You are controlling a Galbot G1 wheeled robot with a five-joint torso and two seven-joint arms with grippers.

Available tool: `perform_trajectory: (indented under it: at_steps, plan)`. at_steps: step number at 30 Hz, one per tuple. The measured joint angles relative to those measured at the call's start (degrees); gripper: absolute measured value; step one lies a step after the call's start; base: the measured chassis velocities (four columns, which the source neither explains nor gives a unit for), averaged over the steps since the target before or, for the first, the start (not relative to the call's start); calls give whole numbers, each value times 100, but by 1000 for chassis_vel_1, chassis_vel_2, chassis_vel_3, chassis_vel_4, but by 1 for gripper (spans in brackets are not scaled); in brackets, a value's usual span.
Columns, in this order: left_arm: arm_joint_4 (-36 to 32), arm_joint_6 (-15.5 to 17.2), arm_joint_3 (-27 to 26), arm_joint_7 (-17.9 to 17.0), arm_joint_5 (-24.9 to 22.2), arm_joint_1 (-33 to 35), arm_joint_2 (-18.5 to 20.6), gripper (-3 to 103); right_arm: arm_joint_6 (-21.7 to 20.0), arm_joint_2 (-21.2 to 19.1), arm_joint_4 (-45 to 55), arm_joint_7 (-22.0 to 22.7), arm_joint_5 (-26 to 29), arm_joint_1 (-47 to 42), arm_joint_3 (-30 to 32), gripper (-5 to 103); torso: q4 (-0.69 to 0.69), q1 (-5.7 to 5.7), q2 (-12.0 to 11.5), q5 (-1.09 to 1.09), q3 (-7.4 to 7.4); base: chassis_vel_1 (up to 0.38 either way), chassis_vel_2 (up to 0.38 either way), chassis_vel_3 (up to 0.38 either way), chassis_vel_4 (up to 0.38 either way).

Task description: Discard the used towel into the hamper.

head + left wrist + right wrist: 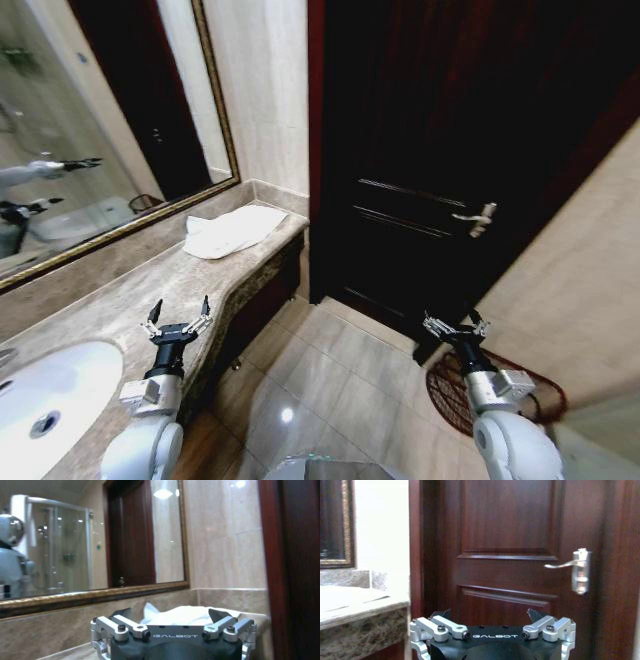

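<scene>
A white towel (pixel 232 231) lies crumpled at the far end of the marble counter (pixel 130 295), by the wall; it also appears as the towel (pixel 185 615) beyond my left gripper's fingers. My left gripper (pixel 178 314) is open above the counter's front edge, well short of the towel, holding nothing. The hamper (pixel 455 388), a dark reddish-brown openwork basket, stands on the floor at the right, partly hidden behind my right arm. My right gripper (pixel 455 326) is open and empty, raised just above the hamper and facing the door.
A dark wooden door (pixel 470 150) with a silver lever handle (pixel 478 217) is shut ahead. A white sink (pixel 50 400) is set in the counter at the near left. A gilt-framed mirror (pixel 110 120) hangs over the counter. Tiled floor (pixel 340 380) lies between counter and hamper.
</scene>
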Motion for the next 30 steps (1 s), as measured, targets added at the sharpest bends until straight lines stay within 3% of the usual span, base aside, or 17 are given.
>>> perform_trajectory:
  at_steps: [17,30]
  plan:
    - [-35,-143,2,-31,-115,36,-24,100,4,-2,29,3,1,-21,8,100,0,0,0,3,0,-55,178,169,-53]
    - [-151,23,0,-32,-221,50,9,100,41,-2,27,2,-10,-14,-5,100,1,0,0,1,0,-130,121,120,-113]
